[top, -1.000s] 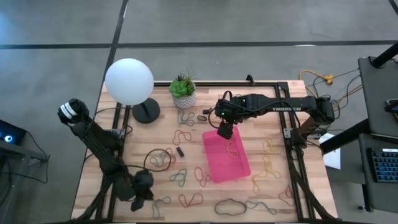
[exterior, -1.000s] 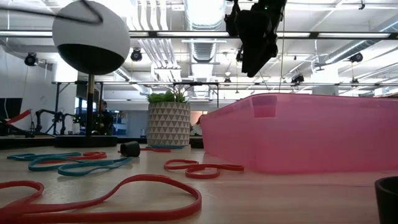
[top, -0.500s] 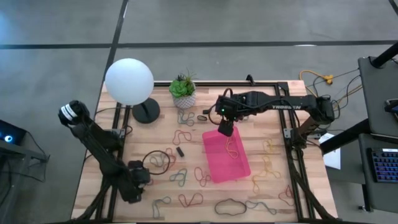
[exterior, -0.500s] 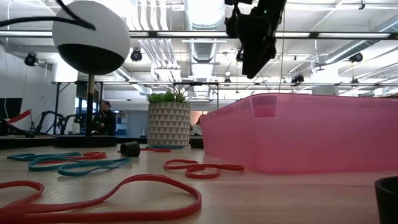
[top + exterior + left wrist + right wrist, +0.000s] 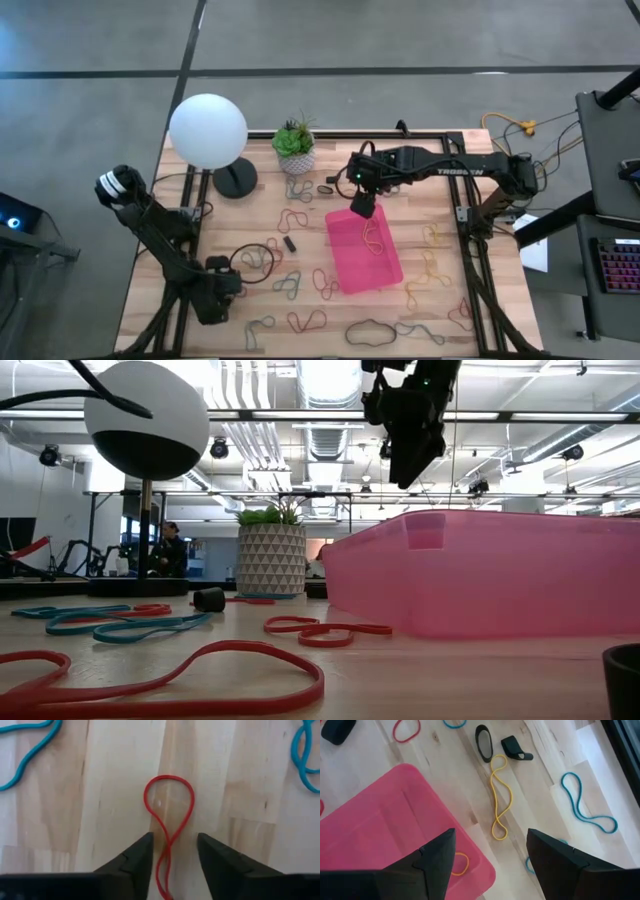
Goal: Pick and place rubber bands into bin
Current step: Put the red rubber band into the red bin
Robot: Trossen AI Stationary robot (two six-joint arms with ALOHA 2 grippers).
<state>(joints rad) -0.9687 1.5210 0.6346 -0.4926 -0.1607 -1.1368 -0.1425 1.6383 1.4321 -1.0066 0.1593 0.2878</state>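
My left gripper [image 5: 222, 300] hangs low over the near-left part of the wooden table [image 5: 440, 150], its fingers [image 5: 134, 860] spread apart with nothing between them but bare wood and a red rubber band [image 5: 168, 820] lying flat, twisted so its round loop sits just ahead of my fingertips and its tail runs back between them; teal bands [image 5: 25, 750] curl off to either side. Further in, a white globe lamp [image 5: 207, 130] stands at the far-left corner, with a small potted plant [image 5: 295, 145] beside it. Loose rubber bands [image 5: 290, 215] in several colours lie scattered around the table, including red loops [image 5: 325, 629] just beside the bin. The pink bin [image 5: 385, 270] sits at the table's middle, and a yellow band [image 5: 374, 238] lies inside it. My right gripper [image 5: 364, 207] hovers above the bin's far edge, well clear of it in the low view [image 5: 408, 455], fingers [image 5: 437, 855] released and holding nothing; past them a long yellow band [image 5: 499, 802] lies on the wood just outside the bin [image 5: 380, 825], near a black loop [image 5: 483, 742] and a teal band [image 5: 585, 802]
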